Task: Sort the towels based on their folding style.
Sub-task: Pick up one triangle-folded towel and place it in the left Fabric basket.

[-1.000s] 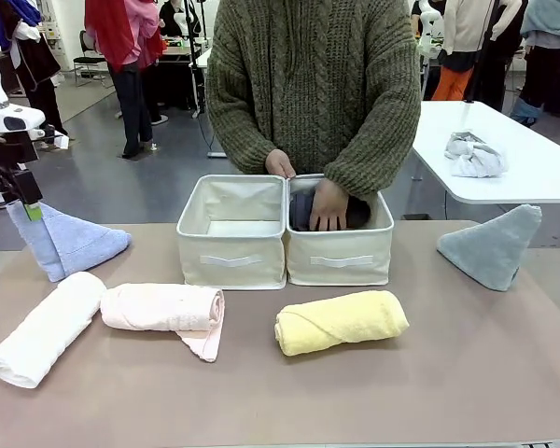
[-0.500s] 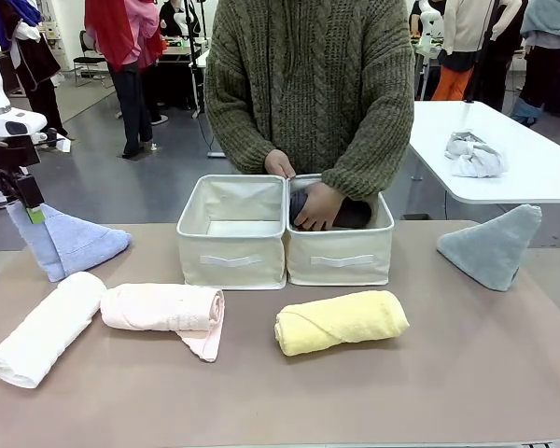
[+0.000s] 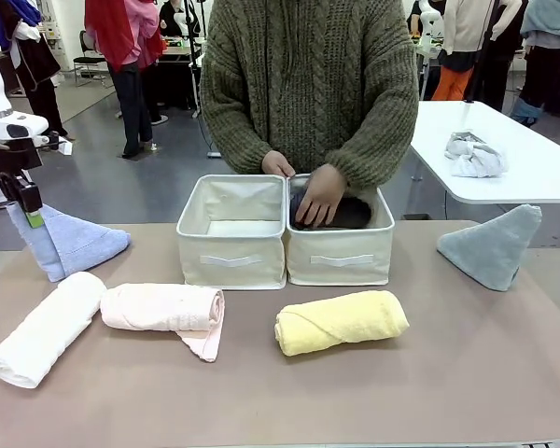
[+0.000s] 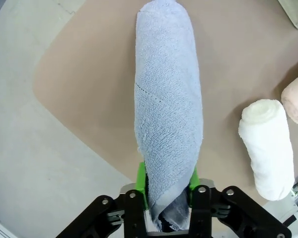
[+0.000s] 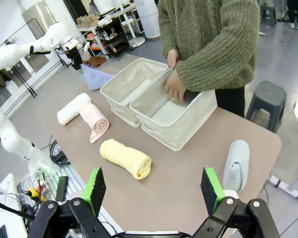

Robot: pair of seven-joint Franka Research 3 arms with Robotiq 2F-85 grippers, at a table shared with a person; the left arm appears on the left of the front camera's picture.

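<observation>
At the table's far left, my left gripper (image 3: 26, 211) is shut on the top tip of the light blue cone towel (image 3: 67, 243). The left wrist view shows the green pads clamping that towel (image 4: 166, 99) at the gripper (image 4: 166, 192). A white roll (image 3: 42, 327), a pink roll (image 3: 163, 308) and a yellow roll (image 3: 341, 320) lie along the front. The grey-teal cone (image 3: 493, 245) stands at the right. A dark grey roll (image 3: 347, 215) lies in the right bin (image 3: 341, 254) under the person's hand (image 3: 319, 194). My right gripper (image 5: 153, 191) hangs open high above the table's near right side.
The left bin (image 3: 231, 245) stands against the right bin at the table's middle back. A white side table (image 3: 532, 177) at the back right carries a crumpled grey-white cloth (image 3: 474, 155). A stool (image 5: 268, 96) stands beside the person.
My left gripper has shut on the blue cone's tip. The person's hand is still on the dark grey roll in the right bin.
</observation>
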